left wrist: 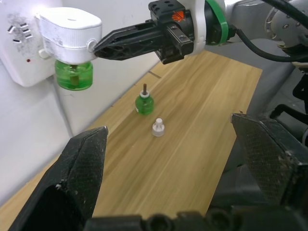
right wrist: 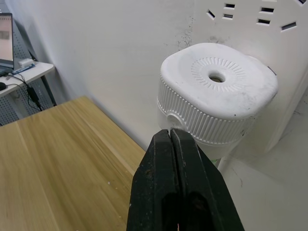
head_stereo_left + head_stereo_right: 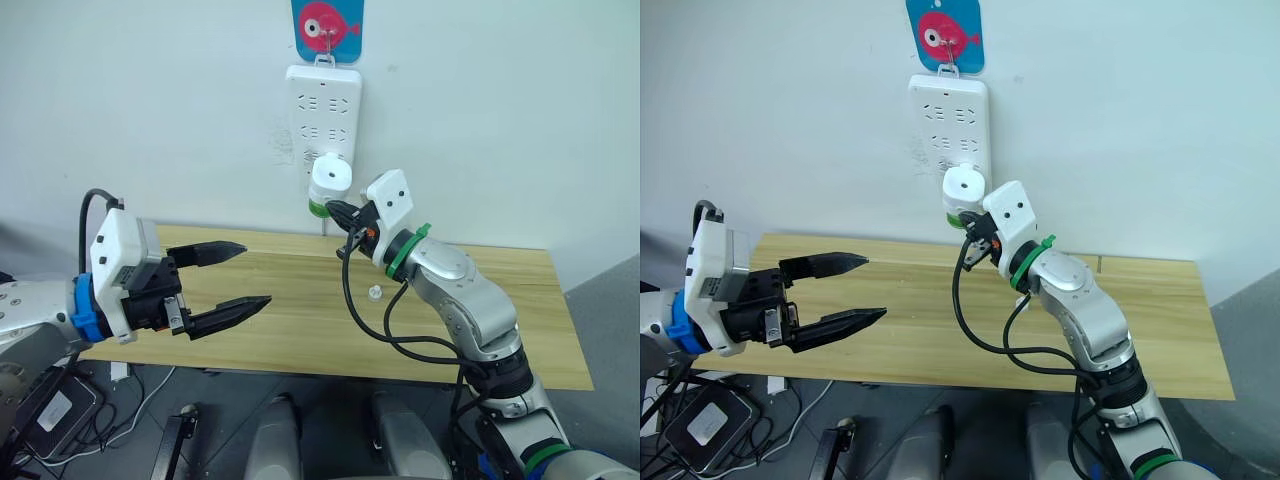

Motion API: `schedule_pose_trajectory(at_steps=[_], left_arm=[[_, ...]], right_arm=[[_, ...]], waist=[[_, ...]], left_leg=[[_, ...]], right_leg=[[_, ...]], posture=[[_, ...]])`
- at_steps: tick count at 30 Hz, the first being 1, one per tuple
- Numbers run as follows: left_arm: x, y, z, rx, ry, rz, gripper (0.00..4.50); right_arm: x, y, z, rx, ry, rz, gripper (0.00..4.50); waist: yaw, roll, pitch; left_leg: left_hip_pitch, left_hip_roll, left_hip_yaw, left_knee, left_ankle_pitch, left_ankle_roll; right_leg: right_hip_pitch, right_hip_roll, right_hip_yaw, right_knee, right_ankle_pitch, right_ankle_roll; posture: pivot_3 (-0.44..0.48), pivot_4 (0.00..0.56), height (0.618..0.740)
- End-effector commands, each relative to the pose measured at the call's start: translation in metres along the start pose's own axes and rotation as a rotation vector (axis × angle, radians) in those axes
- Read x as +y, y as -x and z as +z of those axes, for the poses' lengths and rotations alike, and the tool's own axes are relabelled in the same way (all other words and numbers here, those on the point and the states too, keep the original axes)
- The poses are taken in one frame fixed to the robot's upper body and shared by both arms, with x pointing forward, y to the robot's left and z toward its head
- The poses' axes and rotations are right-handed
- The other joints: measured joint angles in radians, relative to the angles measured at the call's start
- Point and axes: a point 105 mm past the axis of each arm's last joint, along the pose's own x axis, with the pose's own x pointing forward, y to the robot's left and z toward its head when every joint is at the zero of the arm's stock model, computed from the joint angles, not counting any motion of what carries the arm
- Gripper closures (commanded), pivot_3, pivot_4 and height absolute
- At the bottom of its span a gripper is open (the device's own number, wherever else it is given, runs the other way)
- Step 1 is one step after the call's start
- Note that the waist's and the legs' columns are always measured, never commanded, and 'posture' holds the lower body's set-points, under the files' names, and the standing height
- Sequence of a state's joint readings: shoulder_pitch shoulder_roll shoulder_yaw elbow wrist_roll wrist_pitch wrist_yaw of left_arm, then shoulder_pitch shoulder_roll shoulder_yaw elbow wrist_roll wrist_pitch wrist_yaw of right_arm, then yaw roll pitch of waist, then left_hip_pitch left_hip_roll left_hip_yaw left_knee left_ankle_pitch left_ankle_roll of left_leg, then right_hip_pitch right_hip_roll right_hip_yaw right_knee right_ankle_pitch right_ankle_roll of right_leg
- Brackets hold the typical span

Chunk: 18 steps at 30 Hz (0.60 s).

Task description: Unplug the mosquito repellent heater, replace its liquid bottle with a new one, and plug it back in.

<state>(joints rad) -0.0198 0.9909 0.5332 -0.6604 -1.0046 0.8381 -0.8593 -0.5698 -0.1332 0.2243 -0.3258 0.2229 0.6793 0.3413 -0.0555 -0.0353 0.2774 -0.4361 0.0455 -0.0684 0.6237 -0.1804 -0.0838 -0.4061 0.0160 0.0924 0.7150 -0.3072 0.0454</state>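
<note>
Two pincers are in our view. At upper centre we see the mosquito repellent heater (image 3: pixel 329 178) plugged into the white power strip (image 3: pixel 322 110) on the wall, its liquid bottle (image 1: pixel 73 74) hanging green beneath it. Our right pincer (image 3: pixel 338 212) has its fingers pressed together, holding nothing, with the tips right at the heater's side (whether they touch, we cannot tell). Our left pincer (image 3: pixel 242 275), at left centre, gapes wide and empty over the counter (image 3: pixel 300 320). Another green bottle (image 1: pixel 144 103) stands uncapped on the counter, a small white cap (image 1: pixel 158 127) just beside it.
</note>
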Motion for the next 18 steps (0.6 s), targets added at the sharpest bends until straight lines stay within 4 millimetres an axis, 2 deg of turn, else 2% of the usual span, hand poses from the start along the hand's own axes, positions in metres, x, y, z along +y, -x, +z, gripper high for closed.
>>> schedule_pose_trajectory(at_steps=[1, 4, 7, 13, 18], left_arm=[[-0.001, -0.001, 0.006, -0.011, -0.045, -0.004, 0.00], [-0.001, -0.003, 0.006, -0.013, -0.044, -0.011, 0.00], [-0.001, -0.004, 0.005, -0.016, -0.043, -0.014, 0.00], [0.008, 0.000, -0.003, -0.006, -0.028, 0.013, 0.00], [0.022, 0.002, -0.015, 0.011, -0.065, 0.056, 0.00]], right_arm=[[-0.018, 0.002, 0.018, -0.057, -0.015, -0.095, 4.46], [-0.024, 0.004, 0.014, -0.038, -0.036, -0.126, 4.46], [-0.022, 0.005, 0.014, -0.029, -0.041, -0.106, 4.46], [0.008, 0.018, 0.024, -0.065, 0.011, 0.113, 4.46], [0.020, 0.038, 0.028, -0.059, 0.094, 0.252, 4.46]], waist=[[0.000, 0.000, 0.000], [0.000, 0.000, 0.000], [-0.001, 0.000, 0.000], [0.000, 0.000, 0.000], [-0.002, 0.000, -0.001]], left_leg=[[0.000, 0.000, 0.000, 0.000, 0.000, 0.000], [0.000, 0.000, 0.000, 0.001, 0.000, 0.000], [0.000, 0.000, 0.000, 0.001, 0.000, 0.000], [0.000, -0.001, 0.001, 0.002, 0.000, 0.000], [0.000, 0.000, 0.001, 0.000, 0.000, 0.000]], right_leg=[[0.000, 0.000, 0.000, 0.000, 0.000, 0.000], [0.000, 0.000, 0.000, 0.000, 0.000, 0.000], [0.000, 0.000, 0.000, 0.001, 0.000, 0.000], [0.000, 0.000, 0.000, 0.000, 0.000, 0.000], [0.000, 0.000, 0.000, 0.000, 0.000, 0.000]], posture=[[0.023, 0.190, 0.725], [0.020, 0.189, 0.725], [0.016, 0.189, 0.725], [-0.001, 0.180, 0.725], [-0.029, 0.167, 0.725]])
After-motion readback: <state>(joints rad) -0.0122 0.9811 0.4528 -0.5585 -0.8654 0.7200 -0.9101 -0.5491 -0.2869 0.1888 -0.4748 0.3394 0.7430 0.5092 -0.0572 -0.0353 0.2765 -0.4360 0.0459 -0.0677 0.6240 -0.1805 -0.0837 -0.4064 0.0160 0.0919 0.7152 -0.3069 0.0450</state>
